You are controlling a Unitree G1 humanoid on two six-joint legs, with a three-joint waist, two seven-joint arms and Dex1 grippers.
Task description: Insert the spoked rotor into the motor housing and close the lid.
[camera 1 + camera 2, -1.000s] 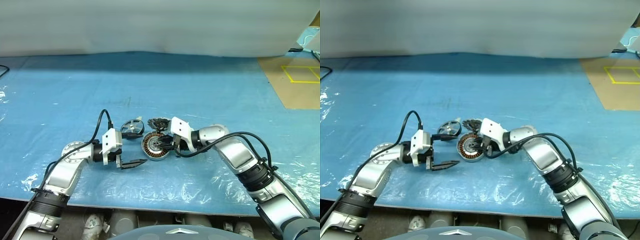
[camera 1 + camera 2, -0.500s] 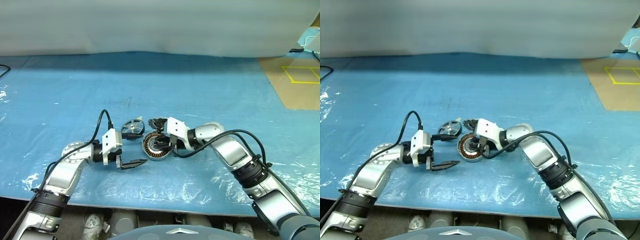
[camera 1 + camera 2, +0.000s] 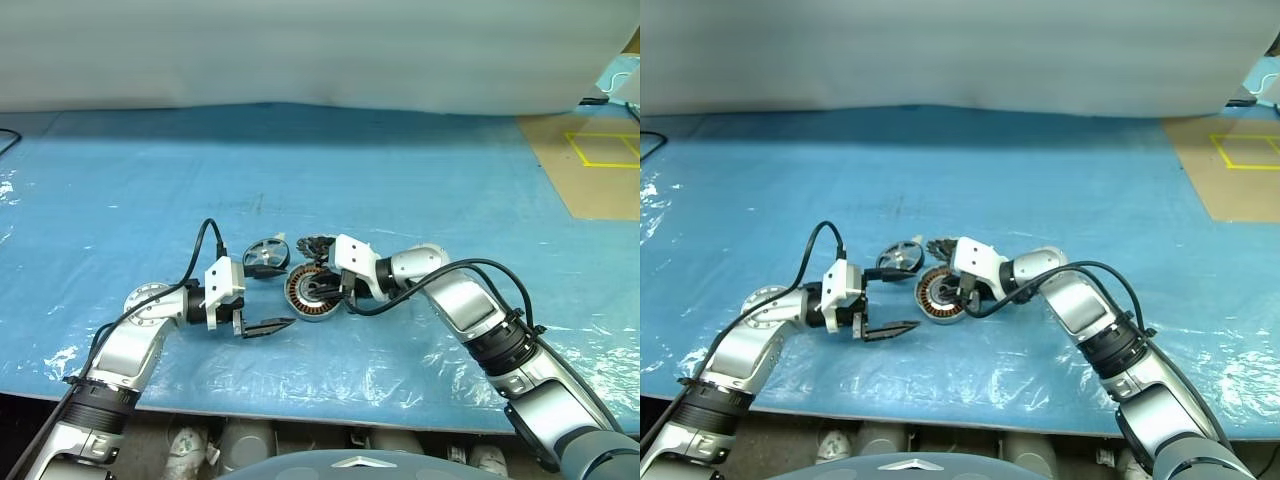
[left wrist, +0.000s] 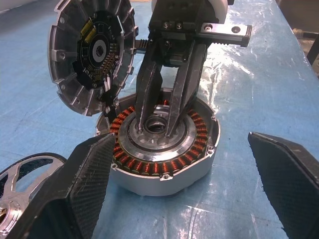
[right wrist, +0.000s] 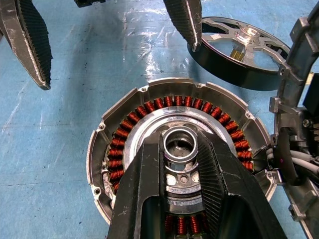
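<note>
Centrally, the motor housing (image 3: 311, 294) sits on the blue counter (image 3: 420, 200), its hub pinched by the right tool (image 4: 157, 130); spoked rotor (image 3: 265, 256) at ten o'clock, lid (image 3: 316, 246) at twelve. Left tool (image 3: 262, 307) gapes empty.

- motor housing (image 4: 164, 149): silver cast metal, satin sheen; ring of glossy copper-brown wire windings; smooth machined silver centre
- lid (image 4: 89, 52): ribbed grey metal, matt, toothed rim, dark inner segments
- spoked rotor (image 5: 239, 50): polished shiny silver spokes and hub, black smooth outer band
- left gripper (image 4: 184, 196): fingers black, woven carbon-fibre-like texture, matt
- right gripper (image 4: 158, 130): fingers black, fine ridged pads, white glossy plastic body behind
- table cover (image 3: 420, 200): blue sheet under clear wrinkled plastic film, glossy glare patches
</note>
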